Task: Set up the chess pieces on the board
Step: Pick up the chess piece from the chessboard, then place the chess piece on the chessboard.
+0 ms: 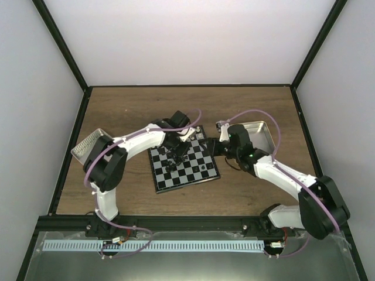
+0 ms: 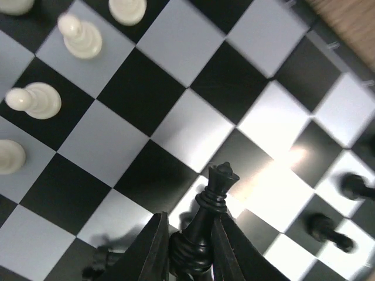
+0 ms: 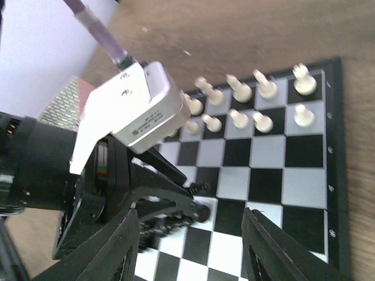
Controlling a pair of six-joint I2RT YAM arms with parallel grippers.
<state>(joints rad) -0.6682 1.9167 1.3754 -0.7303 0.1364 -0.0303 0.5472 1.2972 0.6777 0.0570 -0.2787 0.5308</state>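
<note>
Left wrist camera gives me the clearest read. The left hand (image 2: 190, 237) is clamped on a black crowned piece (image 2: 206, 216), with one finger on either side of its lower body and the crown leaning toward the upper right of that picture. The piece is over the board (image 2: 140, 88), near a pale square. I cannot tell whether its base touches the surface. Other black pieces (image 2: 331, 231) show toward the right edge of this view. White pieces (image 2: 82, 38) stand on squares in the upper left corner.

From the top camera, I see the board lying near the middle of the desk (image 1: 140, 111), turned a little askew. The left arm curls in over its far left part. A metal tin (image 1: 88, 146) sits at the left edge of the desk, and a second tin (image 1: 261, 132) lies to the right, just beyond the board's far right corner.

On the right wrist camera, the right hand (image 3: 193, 252) has its fingers (image 3: 126, 246) spread well apart with nothing gripped. It hangs above the board's chequered squares and faces the left hand. The white pieces stand in two rows along the far side.
</note>
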